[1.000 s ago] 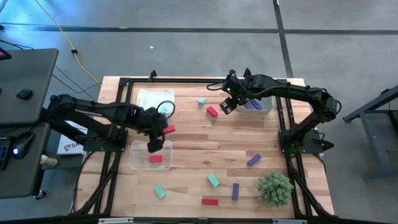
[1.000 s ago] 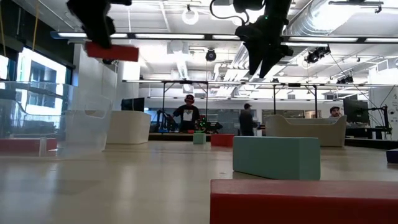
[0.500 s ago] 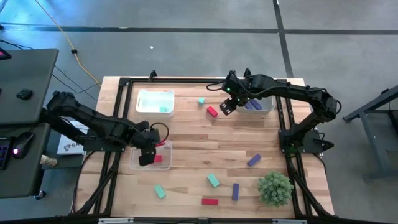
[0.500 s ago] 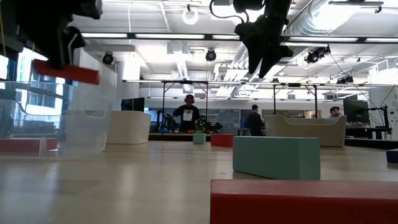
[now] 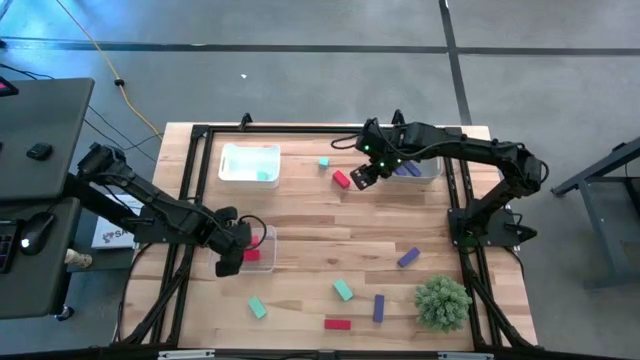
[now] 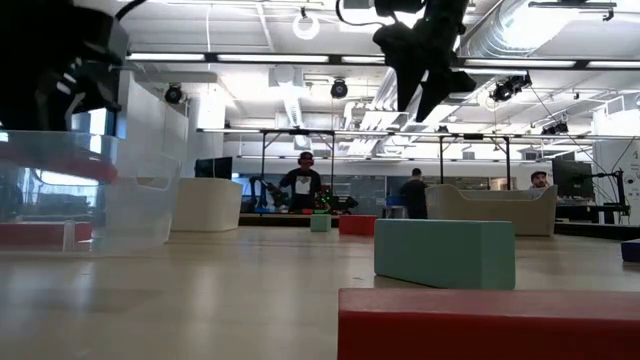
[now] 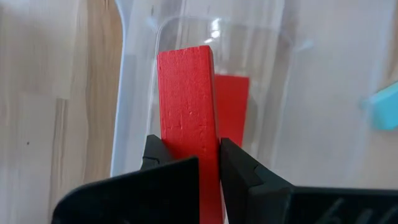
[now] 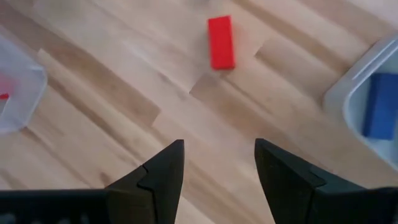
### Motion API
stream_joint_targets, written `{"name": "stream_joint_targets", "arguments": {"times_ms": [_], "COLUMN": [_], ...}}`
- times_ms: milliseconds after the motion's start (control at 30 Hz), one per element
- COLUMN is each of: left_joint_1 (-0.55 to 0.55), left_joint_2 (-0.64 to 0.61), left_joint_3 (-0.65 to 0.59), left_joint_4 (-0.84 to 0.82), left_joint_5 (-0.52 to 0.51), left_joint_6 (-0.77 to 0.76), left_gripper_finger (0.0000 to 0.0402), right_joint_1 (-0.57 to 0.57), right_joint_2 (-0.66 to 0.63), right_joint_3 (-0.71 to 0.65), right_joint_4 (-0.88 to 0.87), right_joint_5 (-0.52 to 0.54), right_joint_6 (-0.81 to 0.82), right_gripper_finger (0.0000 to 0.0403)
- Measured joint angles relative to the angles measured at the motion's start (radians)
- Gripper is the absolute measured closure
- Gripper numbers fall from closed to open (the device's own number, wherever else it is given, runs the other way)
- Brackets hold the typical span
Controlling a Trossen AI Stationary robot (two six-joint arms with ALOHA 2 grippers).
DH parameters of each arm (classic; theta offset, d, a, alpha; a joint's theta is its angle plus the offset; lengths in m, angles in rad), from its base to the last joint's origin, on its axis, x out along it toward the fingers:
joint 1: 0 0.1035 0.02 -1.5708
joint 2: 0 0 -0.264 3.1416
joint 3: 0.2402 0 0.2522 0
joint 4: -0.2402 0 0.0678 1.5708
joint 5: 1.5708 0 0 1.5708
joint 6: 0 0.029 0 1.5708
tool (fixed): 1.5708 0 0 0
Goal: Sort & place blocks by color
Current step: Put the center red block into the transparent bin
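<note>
- The left gripper (image 7: 188, 163) is hanging over the clear plastic tray (image 5: 262, 236) at the left edge of the wooden table (image 5: 330, 230), its fingers (image 7: 239, 168) closing tight on a long red rectangular block (image 7: 186, 112).
- That held block is pointing down into the tray, where a second flat red block (image 5: 251, 255) is already lying on the floor of it.
- Farther back on the left, another clear tray (image 5: 248, 162) is holding a small teal-green block (image 5: 266, 176).
- Near the table's front edge, teal-green blocks (image 5: 343, 290), a red block (image 5: 337, 324) and purple blocks (image 5: 379, 307) are lying loose, well apart from the trays.
- A spiky green ball-shaped plant (image 5: 442, 302) is sitting at the front right corner.
- The right gripper (image 8: 217, 163) is hovering with its fingers spread and nothing between them, above bare wood just beside a small red block (image 8: 221, 42).
- A clear tray (image 8: 373, 106) on the right is holding a purple-blue block (image 8: 377, 104).
</note>
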State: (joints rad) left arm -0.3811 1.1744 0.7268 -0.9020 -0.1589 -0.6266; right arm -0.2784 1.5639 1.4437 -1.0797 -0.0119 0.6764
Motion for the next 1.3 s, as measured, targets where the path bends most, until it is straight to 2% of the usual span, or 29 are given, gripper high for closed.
{"name": "stream_joint_targets", "arguments": {"times_ms": [300, 633, 967, 1300], "left_joint_1": [0.001, 0.001, 0.001, 0.001], "left_joint_2": [0.0, 0.0, 0.0, 0.0], "left_joint_3": [-0.083, -0.111, -0.111, -0.111], "left_joint_4": [0.11, 0.119, 0.118, 0.117], "left_joint_5": [0.0, -0.001, -0.004, -0.009], "left_joint_6": [0.001, 0.017, 0.017, 0.017], "left_gripper_finger": [0.0401, 0.0401, 0.0394, 0.0332], "right_joint_1": [0.128, 0.294, 0.471, 0.66], "right_joint_2": [0.0, 0.0, 0.0, 0.0], "right_joint_3": [0.0, 0.0, 0.0, 0.0], "right_joint_4": [-0.004, -0.008, -0.008, -0.008], "right_joint_5": [-0.006, -0.026, -0.027, 0.054], "right_joint_6": [0.09, 0.207, 0.537, 0.879], "right_gripper_finger": [0.0218, 0.0218, 0.0218, 0.0218]}}
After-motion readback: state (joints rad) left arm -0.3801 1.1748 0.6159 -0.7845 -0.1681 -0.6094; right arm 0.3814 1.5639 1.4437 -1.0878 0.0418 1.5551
